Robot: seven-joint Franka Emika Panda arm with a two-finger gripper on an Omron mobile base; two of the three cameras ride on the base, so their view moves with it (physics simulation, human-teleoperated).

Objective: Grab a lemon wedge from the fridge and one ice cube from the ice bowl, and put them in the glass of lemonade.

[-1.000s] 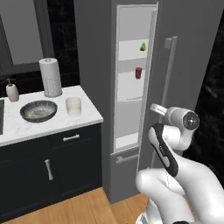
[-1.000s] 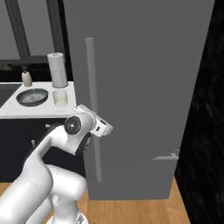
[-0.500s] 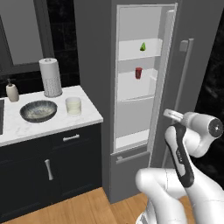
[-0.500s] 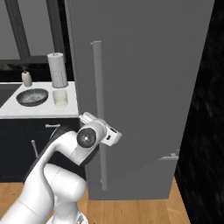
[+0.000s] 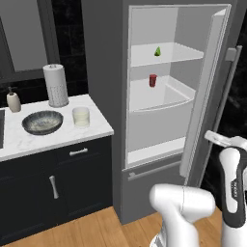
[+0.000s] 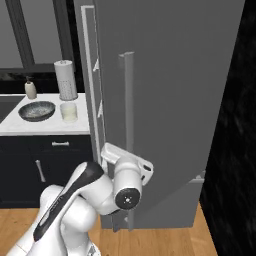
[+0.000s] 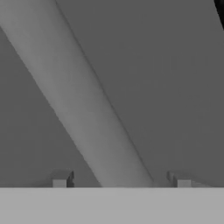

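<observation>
While the fridge stands with its door swung open, we see the lemon wedge on an upper shelf inside, with a small red object on the shelf below it. On the white table to the left sit the ice bowl and, just right of it, the glass of lemonade. Behind them stand a paper-towel roll and a soap bottle. In the hand view, our claw straddles the long bar handle, its 2 fingertips apart on either side of the bar; we cannot tell whether they press on it.
</observation>
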